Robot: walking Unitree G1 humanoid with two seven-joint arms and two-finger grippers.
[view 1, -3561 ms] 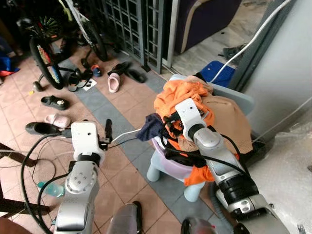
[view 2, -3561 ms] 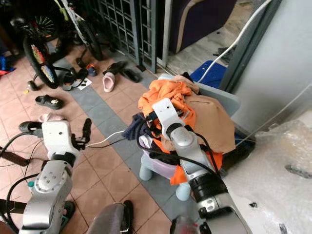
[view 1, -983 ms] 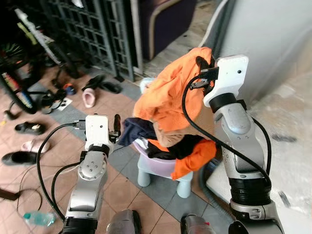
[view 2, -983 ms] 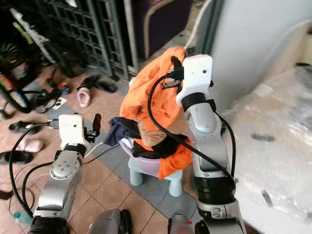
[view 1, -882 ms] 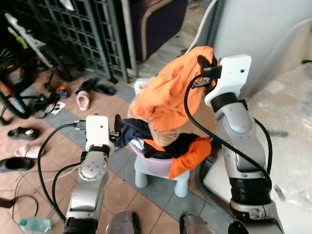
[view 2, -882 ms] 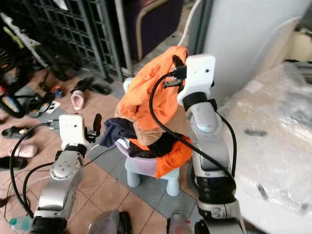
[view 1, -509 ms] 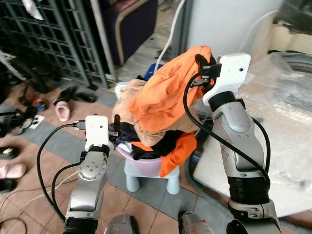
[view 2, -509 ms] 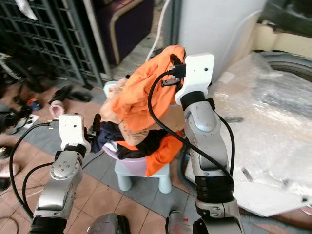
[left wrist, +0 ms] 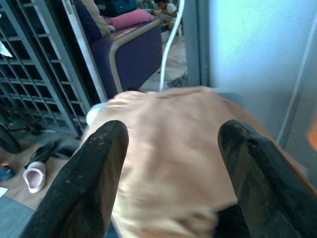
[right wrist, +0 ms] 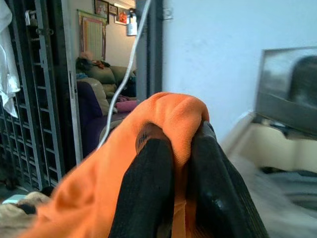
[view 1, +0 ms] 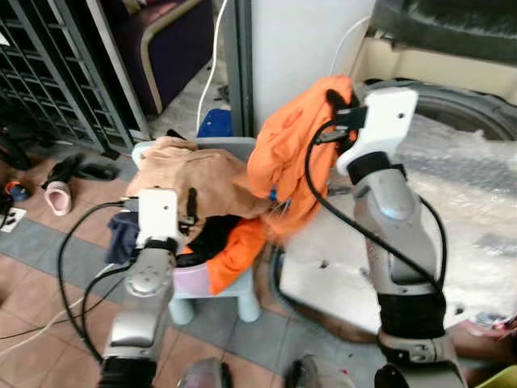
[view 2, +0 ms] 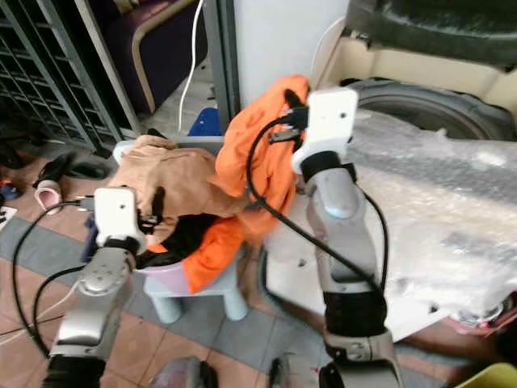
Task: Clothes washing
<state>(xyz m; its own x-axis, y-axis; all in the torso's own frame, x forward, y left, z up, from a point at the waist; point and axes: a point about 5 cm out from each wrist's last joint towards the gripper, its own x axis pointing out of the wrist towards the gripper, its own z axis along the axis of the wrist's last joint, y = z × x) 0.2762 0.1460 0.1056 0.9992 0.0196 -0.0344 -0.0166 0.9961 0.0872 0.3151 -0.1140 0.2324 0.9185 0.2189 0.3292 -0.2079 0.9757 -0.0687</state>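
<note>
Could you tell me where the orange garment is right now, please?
The orange garment hangs pinched in the raised right gripper, in the middle of the left eye view, between the beige cloth on the stool and the plastic-wrapped washing machine.

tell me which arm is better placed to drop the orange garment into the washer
Right. The right gripper is shut on the orange garment, raised beside the plastic-wrapped washer. The left gripper is open, low over the tan cloth on the stool.

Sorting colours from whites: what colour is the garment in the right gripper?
Orange garment, clearest in the right wrist view.
</note>
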